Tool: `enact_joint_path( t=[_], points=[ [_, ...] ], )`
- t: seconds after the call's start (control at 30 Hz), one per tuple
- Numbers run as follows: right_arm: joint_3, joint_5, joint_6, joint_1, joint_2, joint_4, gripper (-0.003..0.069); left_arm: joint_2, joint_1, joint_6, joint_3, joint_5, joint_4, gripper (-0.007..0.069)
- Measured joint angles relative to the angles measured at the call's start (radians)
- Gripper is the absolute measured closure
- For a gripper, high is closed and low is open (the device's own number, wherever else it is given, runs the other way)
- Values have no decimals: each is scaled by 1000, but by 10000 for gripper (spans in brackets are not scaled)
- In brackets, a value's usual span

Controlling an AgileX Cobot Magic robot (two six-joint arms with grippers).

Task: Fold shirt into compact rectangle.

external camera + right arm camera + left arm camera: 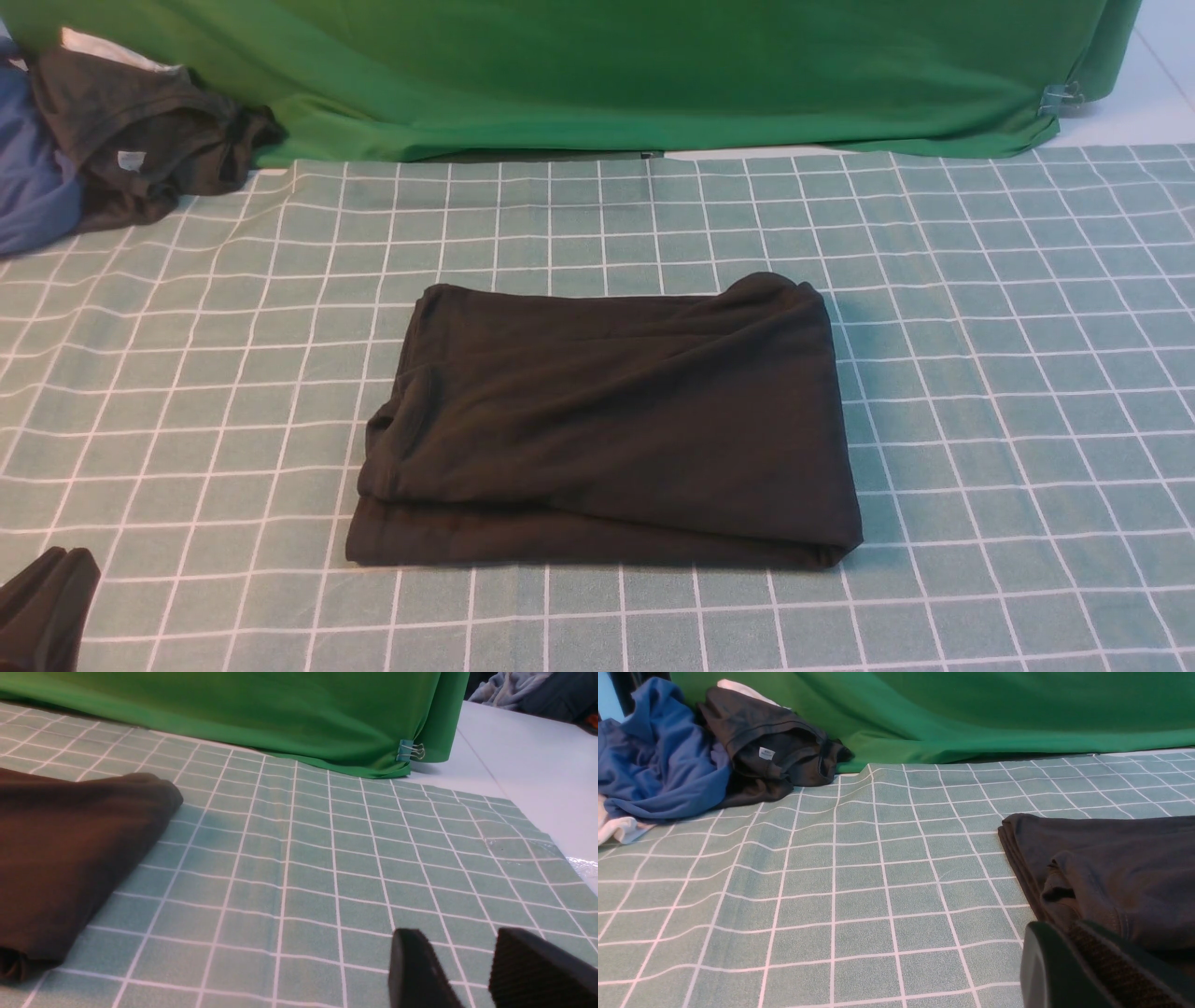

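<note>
On checked tablecloth point(980, 373), mid-table: shirt point(607, 420) was laid folded as near-rectangle, held by nothing. Left gripper point(1069, 952) was seen pressed together and raised, well away from shirt; right gripper point(460, 963) stood parted, empty, well clear. Risk judged: loose upper layer could be dragged by left fingers, rectangle skewed.

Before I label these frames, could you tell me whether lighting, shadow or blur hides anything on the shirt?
Front view: light is even and soft, yet the folded shirt is so dark that only faint creases read. Left wrist view: the left gripper at the corner is blurred, the cloth sharp. Right wrist view: the right gripper is out of focus, and the shirt looks brownish.
</note>
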Motion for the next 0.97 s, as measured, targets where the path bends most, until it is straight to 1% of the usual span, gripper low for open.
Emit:
enact_joint_path(
  t=[0.53, 0.97],
  points=[
    [0, 0, 3, 0, 0, 0, 420, 0, 0, 1, 0, 0, 0, 590],
    [0, 0, 3, 0, 0, 0, 420, 0, 0, 1, 0, 0, 0, 590]
  ],
)
